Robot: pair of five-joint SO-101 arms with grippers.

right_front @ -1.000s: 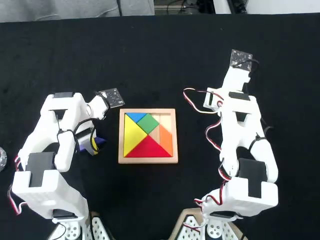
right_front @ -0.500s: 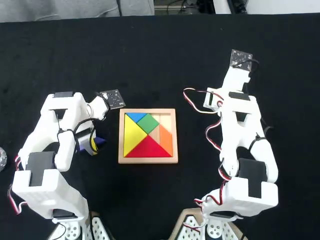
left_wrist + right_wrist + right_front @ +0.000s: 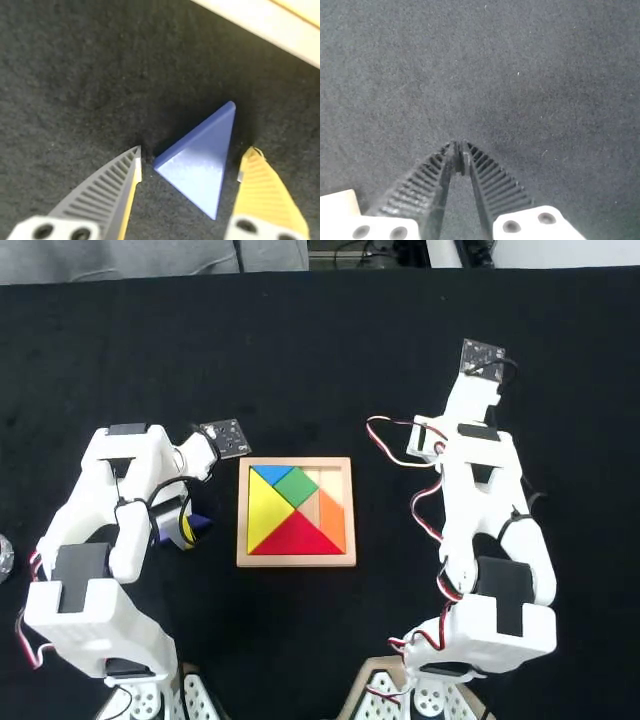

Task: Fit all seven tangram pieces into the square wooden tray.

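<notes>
There are two arms, the left arm (image 3: 110, 530) and the right arm (image 3: 485, 510). There are two grippers, the left gripper (image 3: 195, 151) and the right gripper (image 3: 458, 147). There is one table (image 3: 330, 360) and one tray (image 3: 296, 562).

Seven pieces show. Six are in the tray: one blue piece (image 3: 265, 475), one green piece (image 3: 295, 488), one yellow piece (image 3: 260, 515), one red piece (image 3: 297, 535), one orange piece (image 3: 332, 515) and one light orange piece. One dark blue triangle (image 3: 200, 165) is on the table beside the tray's left edge.

By shape, five are triangles and one is a square. The orange piece's shape is unclear.
</notes>
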